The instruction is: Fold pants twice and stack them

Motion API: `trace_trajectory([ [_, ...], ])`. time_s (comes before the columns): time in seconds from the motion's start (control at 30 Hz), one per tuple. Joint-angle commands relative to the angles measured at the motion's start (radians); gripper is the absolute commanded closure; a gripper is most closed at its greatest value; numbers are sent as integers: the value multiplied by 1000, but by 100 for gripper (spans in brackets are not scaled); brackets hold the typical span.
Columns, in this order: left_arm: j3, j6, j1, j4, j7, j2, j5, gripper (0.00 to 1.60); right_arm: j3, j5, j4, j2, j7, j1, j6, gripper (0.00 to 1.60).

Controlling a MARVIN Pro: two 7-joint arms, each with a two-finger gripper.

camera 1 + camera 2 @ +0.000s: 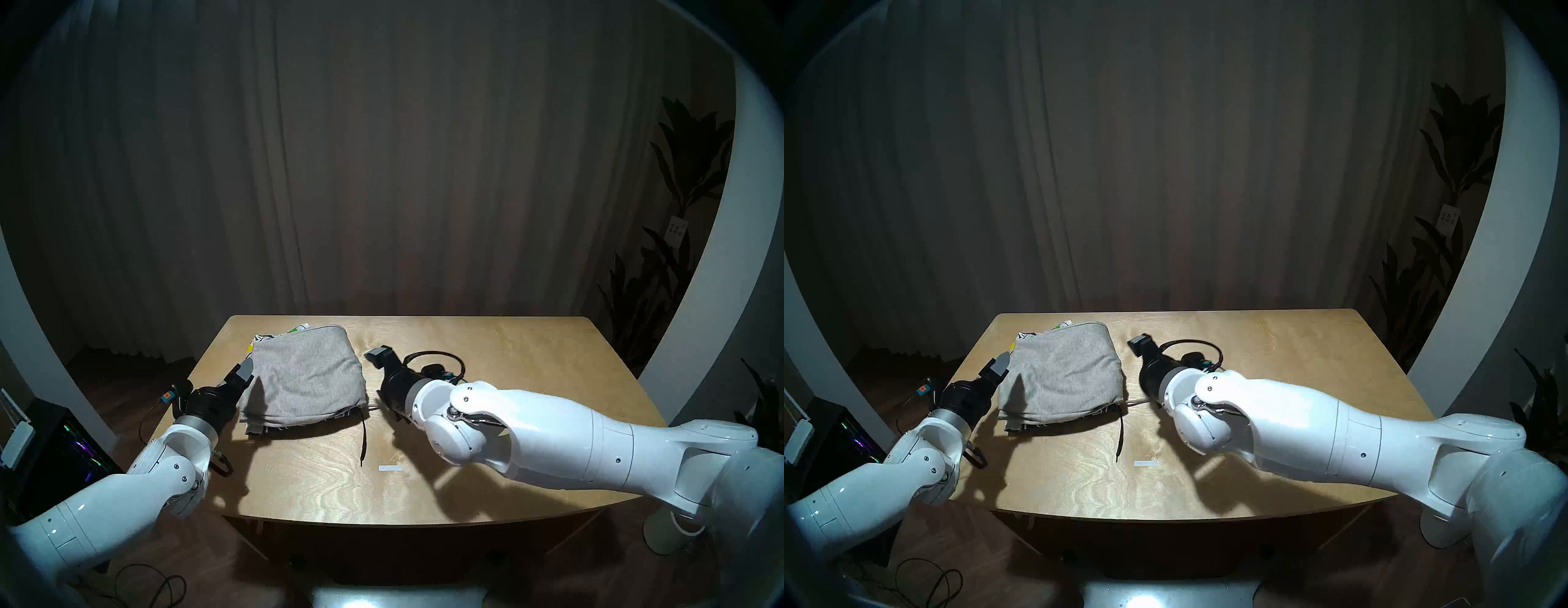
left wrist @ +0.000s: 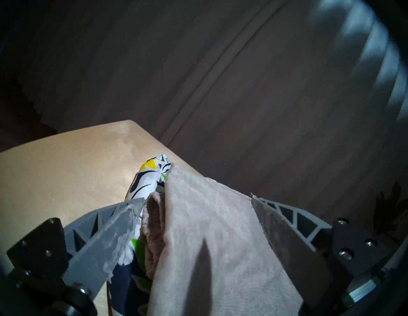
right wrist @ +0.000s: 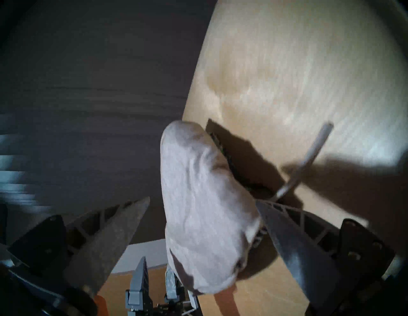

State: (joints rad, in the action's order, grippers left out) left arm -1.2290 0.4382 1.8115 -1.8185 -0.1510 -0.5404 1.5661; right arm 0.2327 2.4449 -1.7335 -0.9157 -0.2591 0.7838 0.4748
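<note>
We observe the folded grey shorts (image 1: 306,379) stacked on the leaf-print shorts (image 2: 152,176), near the table's (image 1: 509,424) far-left corner; a black drawstring (image 1: 363,437) trails toward the near edge. The left gripper (image 1: 245,370), jaws spread, flanks the stack's left edge, gripping nothing. The right gripper (image 1: 379,356) is spread and empty, just right of the stack.

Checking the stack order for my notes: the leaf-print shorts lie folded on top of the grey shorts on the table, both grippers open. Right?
Not quite: the grey shorts lie on top, the leaf-print shorts underneath, as the left wrist view shows. Left gripper and right gripper are open.
</note>
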Motion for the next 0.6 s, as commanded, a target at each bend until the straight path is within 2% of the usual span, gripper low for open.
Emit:
trace_trajectory([
  [0.0,-21,20,-59,-61,13,42,-94,0,77,-58,9,119,35,-59,28,0],
  [0.13,-18,18,-80,-77,14,56,-151,0,105,-94,30,167,45,-77,32,0],
  [0.57,21,-21,-165,-104,17,42,-298,0,111,-241,148,324,81,-113,8,0],
])
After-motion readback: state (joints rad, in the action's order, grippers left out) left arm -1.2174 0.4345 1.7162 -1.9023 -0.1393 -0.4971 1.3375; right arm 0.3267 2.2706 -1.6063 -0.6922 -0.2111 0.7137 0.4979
